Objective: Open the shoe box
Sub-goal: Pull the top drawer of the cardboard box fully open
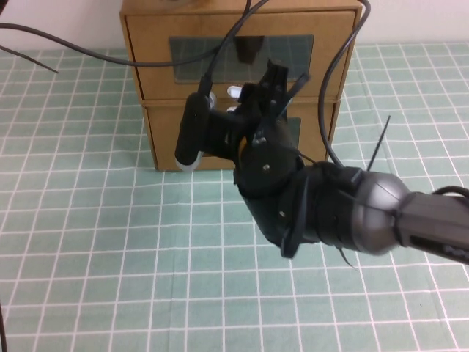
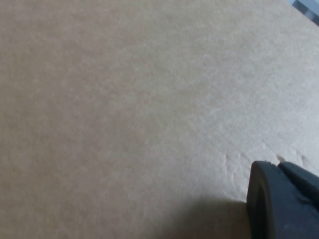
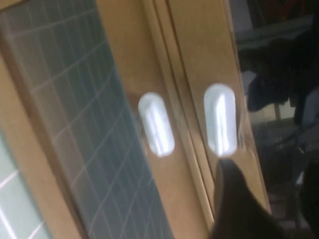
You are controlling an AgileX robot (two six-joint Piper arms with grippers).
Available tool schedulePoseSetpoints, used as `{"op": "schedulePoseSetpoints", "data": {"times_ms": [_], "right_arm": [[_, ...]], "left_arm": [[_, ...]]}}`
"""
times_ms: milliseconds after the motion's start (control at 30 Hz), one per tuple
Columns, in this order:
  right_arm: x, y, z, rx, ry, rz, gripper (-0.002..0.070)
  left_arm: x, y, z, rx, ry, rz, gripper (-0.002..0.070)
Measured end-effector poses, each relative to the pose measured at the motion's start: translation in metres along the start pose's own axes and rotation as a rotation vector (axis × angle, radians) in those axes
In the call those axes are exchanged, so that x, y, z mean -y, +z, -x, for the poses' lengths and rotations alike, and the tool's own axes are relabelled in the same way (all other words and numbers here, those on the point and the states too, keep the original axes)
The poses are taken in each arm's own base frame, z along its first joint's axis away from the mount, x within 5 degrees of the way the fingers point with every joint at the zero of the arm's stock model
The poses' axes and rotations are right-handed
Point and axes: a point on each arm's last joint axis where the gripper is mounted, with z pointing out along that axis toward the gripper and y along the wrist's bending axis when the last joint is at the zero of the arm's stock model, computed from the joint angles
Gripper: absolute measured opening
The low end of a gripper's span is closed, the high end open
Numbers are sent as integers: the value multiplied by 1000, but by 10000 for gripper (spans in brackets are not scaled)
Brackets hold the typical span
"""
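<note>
- where the right arm reaches in at the front of the shoe box [image 1: 146,132], the right gripper [image 1: 286,77] hangs just before its two drawer fronts, jaws spread apart and grasping nothing.
- one of its dark fingers [image 3: 234,209] sits just beside one silvery handle [image 3: 220,119] on the shoe box; whether it touches, i cannot tell.
- the other handle [image 3: 156,124] lies just beside the first, on the neighbouring drawer front.
- the left gripper [image 2: 281,204] is close to a plain brown cardboard surface [image 2: 124,99], the same colour as the shoe box; released or clenched, i cannot tell.
- both drawers of the shoe box look pushed in, one stacked on the other, and the upper one has a dark window [image 1: 190,51] in its face.
- a green gridded mat [image 1: 88,235] spreads beneath and in front of the shoe box, and black cables [image 1: 73,49] cross before it.
</note>
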Motion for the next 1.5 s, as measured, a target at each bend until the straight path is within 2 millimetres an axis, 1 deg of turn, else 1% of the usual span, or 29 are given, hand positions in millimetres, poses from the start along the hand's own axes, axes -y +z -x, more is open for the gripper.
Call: {"op": "schedulePoseSetpoints", "data": {"times_ms": [67,133,433,533,667,733,867,967,1033,1067,1133,1200,1333,1400,1433,1500], "right_arm": [[0,7,1,5,8,1,271],[1,15,2,7,15,3,265],[1,47,-5,18,38,31,244],[2,58,-6,17,44,24,212],[4,64,-3,30,62,18,152],[3,65,-2,34,64,25,88],[2,65,-3,28,75,34,83],[1,59,-5,29,57,39,83],[-1,50,-7,27,37,46,80],[-5,45,-8,21,38,58,64],[-13,32,-13,-5,48,84,20],[-17,16,-15,-9,57,103,2],[-24,-22,-14,2,75,122,-9],[-27,-38,-11,28,68,128,-10],[-28,-42,-10,42,55,124,-11],[-27,-44,-9,51,44,115,-10]], "left_arm": [[0,0,0,0,0,1,-5],[0,0,0,1,-1,-1,-5],[0,0,0,2,-3,-3,-5],[0,0,0,2,-3,-3,-5],[-1,-1,0,2,-3,-2,-5],[-2,-1,0,3,-4,0,-5],[-2,-2,0,3,-5,2,-5],[-2,-2,0,-1,-5,0,-5],[-1,-2,-1,-6,-11,-11,-5],[-1,-2,-1,-7,-12,-14,-5],[-1,-2,-1,-8,-12,-15,-5],[-1,-2,-1,-8,-12,-15,-5],[-1,-2,-1,-8,-12,-15,-5],[-1,-2,-1,-8,-16,-15,-5],[-1,-2,-1,-8,-18,-15,-5],[-1,-2,-1,-8,-20,-15,-5]]}}
